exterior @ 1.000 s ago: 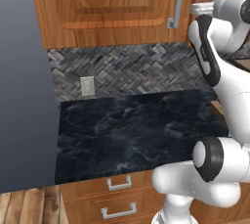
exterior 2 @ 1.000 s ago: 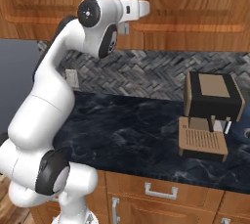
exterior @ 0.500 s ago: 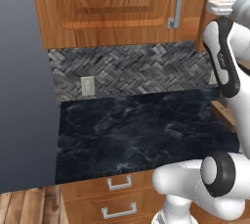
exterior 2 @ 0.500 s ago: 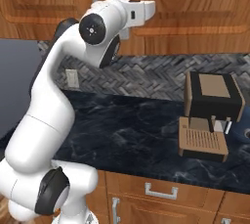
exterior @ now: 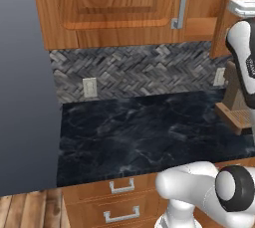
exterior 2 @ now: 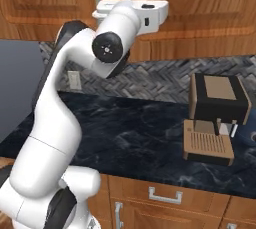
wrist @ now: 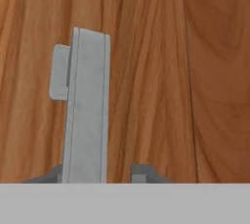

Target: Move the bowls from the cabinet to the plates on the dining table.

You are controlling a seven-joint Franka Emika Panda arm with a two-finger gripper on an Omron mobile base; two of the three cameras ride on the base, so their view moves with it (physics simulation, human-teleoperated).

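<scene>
Task barely begun: right cabinet (exterior 2: 200, 3) door partly open, bowls presumably inside, none visible. Gripper (wrist: 97, 176) straddles the door handle (wrist: 87, 105); can't tell if clenched or loose.

- A black counter (exterior: 149, 137) with white veining runs along the wall.
- A grey herringbone backsplash (exterior: 144, 70) rises behind it.
- A white wall outlet (exterior: 89, 87) sits on the backsplash at the left; a second outlet (exterior: 219, 76) sits further right.
- A brown and black coffee machine (exterior 2: 216, 117) stands upright on the counter at the right.
- Wooden drawers (exterior: 117, 199) with small grey handles lie below the counter edge.
- A wood-plank floor (exterior: 25, 212) shows at the lower left.
</scene>
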